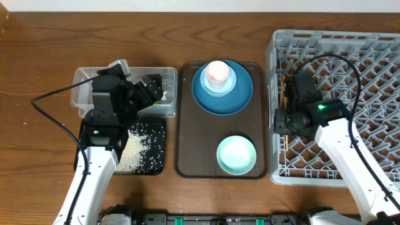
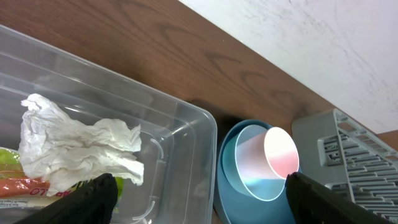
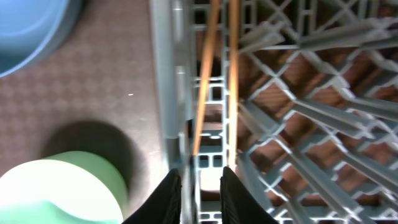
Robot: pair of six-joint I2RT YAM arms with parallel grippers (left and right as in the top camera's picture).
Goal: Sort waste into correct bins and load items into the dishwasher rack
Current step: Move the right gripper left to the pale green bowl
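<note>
Grey lattice dishwasher rack [image 1: 375, 44]; blue plate-bowl [image 1: 240, 94]; pink-and-white cup [image 1: 217, 72]; pale mint-green bowl [image 1: 236, 155]; dark brown serving tray [image 1: 186, 125]; black tray [image 1: 159, 164] speckled with white grains [image 1: 131, 153]; clear tub [image 2: 186, 118]; white tissue [image 2: 68, 146]; yellow-green wrapper [image 2: 9, 158]; tan chopsticks [image 3: 214, 74]; brown wood-grain table [image 1: 125, 37].

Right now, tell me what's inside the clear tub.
In the tub: a crumpled tissue lying over a yellow-green wrapper. The tissue covers most of it; anything else beneath cannot be seen.

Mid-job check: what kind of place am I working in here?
Looks like a tabletop dish-clearing station: a grey dishwasher rack, a brown serving tray, and a clear tub holding a crumpled tissue.
</note>
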